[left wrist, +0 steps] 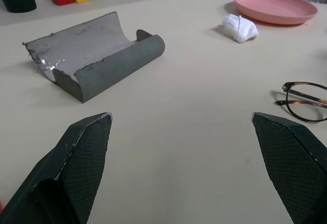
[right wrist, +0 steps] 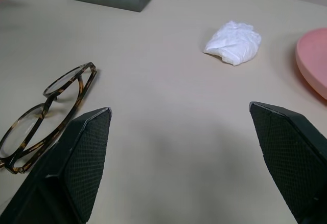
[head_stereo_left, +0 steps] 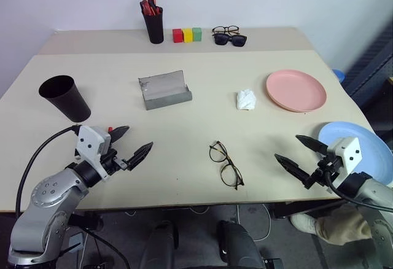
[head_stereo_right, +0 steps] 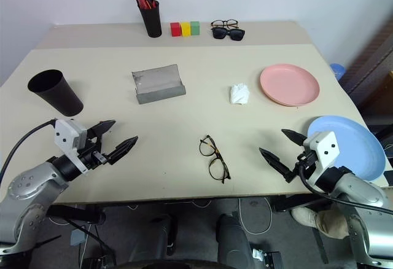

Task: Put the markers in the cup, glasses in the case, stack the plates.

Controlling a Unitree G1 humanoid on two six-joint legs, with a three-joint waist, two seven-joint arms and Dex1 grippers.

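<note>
A: What's on the wide beige table [head_stereo_left: 184, 128], biggest things first?

B: Two round shallow plates. The light blue plate [head_stereo_left: 374, 140] sits at the near right edge, just behind the right gripper [head_stereo_left: 296, 149]. The salmon pink plate [head_stereo_left: 295, 90] lies farther back on the right, well apart from it, so they are not stacked.

A: And the cup and case?

B: The wide black tapered cup [head_stereo_left: 64, 97] stands upright at the left, just behind the left gripper [head_stereo_left: 130, 141]. The grey metallic spectacle case [head_stereo_left: 164, 89] lies open at mid-table.

A: The glasses?

B: The tortoiseshell-framed glasses [head_stereo_left: 225, 164] lie flat near the front edge, between the two grippers and touching neither.

A: Markers?

B: A small red tip [head_stereo_left: 110, 128] peeks out beside the left gripper's housing; I cannot tell more of it.

A: How do the grippers stand?

B: Both have their black fingers [left wrist: 82, 157] spread wide, holding nothing, hovering well above the table.

A: Anything smaller?

B: A crumpled white tissue [head_stereo_left: 245, 99] sits left of the pink plate.
</note>
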